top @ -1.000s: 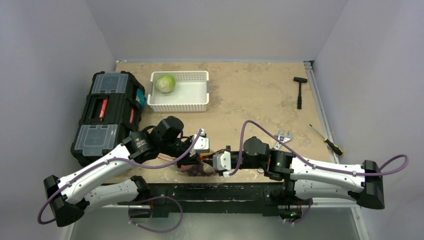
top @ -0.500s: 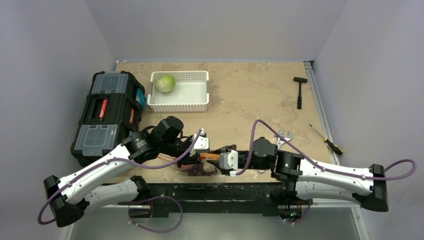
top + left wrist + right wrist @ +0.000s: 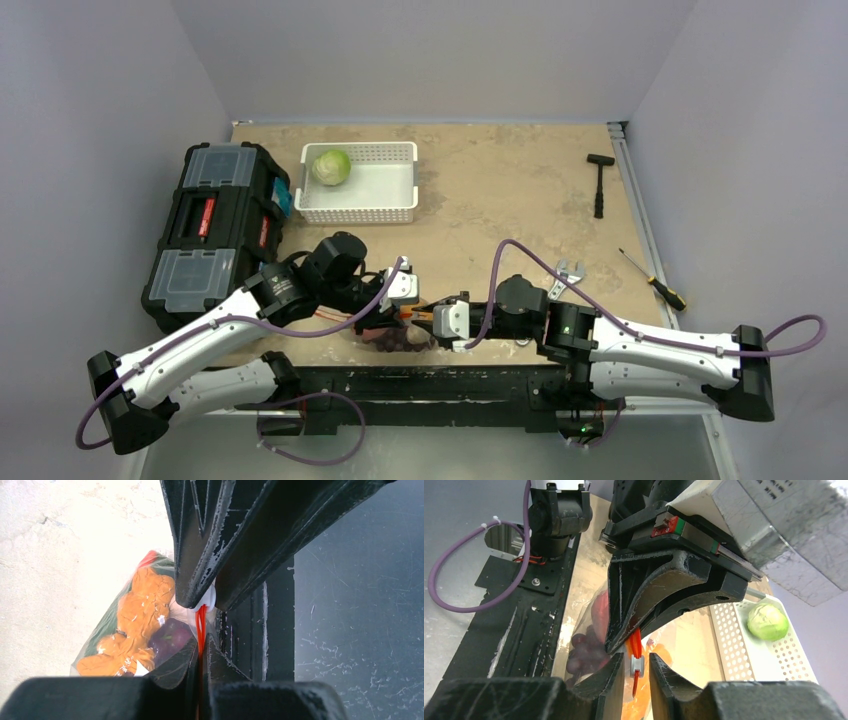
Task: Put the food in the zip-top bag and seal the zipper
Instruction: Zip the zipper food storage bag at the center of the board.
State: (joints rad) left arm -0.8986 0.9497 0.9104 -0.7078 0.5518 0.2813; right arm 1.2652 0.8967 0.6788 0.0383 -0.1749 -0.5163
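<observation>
Sealing step, as far as I could judge: most of the food was already inside the zip-top bag (image 3: 100, 635), which lay at the near edge of the table (image 3: 500, 190) between the two arms. Through the plastic I could make out the orange carrot (image 3: 142, 607) and the dark grapes (image 3: 170, 637). One green cabbage-looking ball (image 3: 330, 167) sat in the white basket (image 3: 400, 205) well away at the back, so not everything was bagged, fwiw

Going left to right on the fingers. My left gripper (image 3: 201, 652) had its fingers pressed together on the zipper (image 3: 200, 622), with the orange-red strip running up out of the pinch, so it was anchoring that end of the bag's mouth. Just beyond it sat the white slider (image 3: 636, 666). The right gripper (image 3: 636, 667) had one finger on each side of that slider, drawn in close. Its own wrist view showed a sliver of daylight on both sides, while the left wrist view made it look pinched. So I honestly couldn't tell if it had a real grip or was only straddling it

My read on the next move was to get a firm squeeze on the slider, then drag it along the strip away from the left hand, which would hold the strip taut. The floppy bag looked likely to bunch if the pull went off line
</observation>
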